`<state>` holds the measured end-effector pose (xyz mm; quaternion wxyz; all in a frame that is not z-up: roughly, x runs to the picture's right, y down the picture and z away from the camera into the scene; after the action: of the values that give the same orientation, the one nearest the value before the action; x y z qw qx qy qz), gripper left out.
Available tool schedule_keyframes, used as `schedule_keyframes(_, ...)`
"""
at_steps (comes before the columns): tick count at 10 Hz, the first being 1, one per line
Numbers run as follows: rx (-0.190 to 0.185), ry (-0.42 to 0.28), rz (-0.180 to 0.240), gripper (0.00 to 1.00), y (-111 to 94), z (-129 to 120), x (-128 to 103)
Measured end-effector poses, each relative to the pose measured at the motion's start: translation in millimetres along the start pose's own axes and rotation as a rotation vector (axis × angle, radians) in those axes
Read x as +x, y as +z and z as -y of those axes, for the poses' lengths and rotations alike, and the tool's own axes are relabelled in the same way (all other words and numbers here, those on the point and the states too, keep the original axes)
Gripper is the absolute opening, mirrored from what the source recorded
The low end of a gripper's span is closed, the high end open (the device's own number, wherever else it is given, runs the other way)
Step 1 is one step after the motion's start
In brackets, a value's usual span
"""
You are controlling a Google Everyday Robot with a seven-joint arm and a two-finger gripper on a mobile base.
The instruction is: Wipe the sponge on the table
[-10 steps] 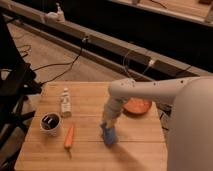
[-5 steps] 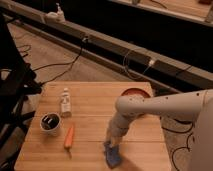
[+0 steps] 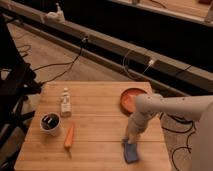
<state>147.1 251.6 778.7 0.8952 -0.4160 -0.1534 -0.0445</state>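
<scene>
The blue sponge [image 3: 131, 152] hangs from my gripper down to the light-brown wooden table [image 3: 95, 115], near its front right edge. My gripper [image 3: 130, 140] comes down from the white arm on the right and grips the sponge's upper end. The sponge's lower half shows below the gripper.
An orange bowl [image 3: 134, 98] sits at the table's right side behind the arm. An orange carrot [image 3: 69, 136], a white cup with a dark inside [image 3: 50, 123] and a small white bottle [image 3: 65, 103] stand on the left half. A long dark bench and cables lie behind.
The arm has carried the sponge from the table's middle toward the front right edge, sliding it along the wood.
</scene>
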Motion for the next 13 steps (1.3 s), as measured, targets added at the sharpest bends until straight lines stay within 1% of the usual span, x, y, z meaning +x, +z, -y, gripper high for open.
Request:
schedule_keyframes(1,0.006,0.011,-0.02,0.0,-3,17,10)
schedule_keyframes(2,0.017,0.009,-0.029,0.0,-5,37,10)
schedule_keyframes(3,0.021,-0.002,-0.029,0.0,-6,51,4)
schedule_keyframes(4,0.028,-0.03,-0.024,0.0,-6,70,-12)
schedule_keyframes(5,0.032,-0.041,-0.02,0.0,-7,76,-18)
schedule_keyframes(6,0.042,-0.092,0.01,0.0,-10,89,-46)
schedule_keyframes(7,0.048,-0.141,0.039,0.0,-12,94,-71)
schedule_keyframes(8,0.055,-0.213,0.077,0.0,-15,93,-107)
schedule_keyframes(9,0.047,-0.262,0.097,0.0,-14,86,-126)
schedule_keyframes(10,0.037,-0.298,0.113,0.0,-12,78,-139)
schedule_keyframes(11,0.014,-0.339,0.132,0.0,-5,64,-155)
schedule_keyframes(12,-0.004,-0.353,0.146,0.0,2,51,-160)
schedule_keyframes(13,-0.02,-0.352,0.156,0.0,6,41,-160)
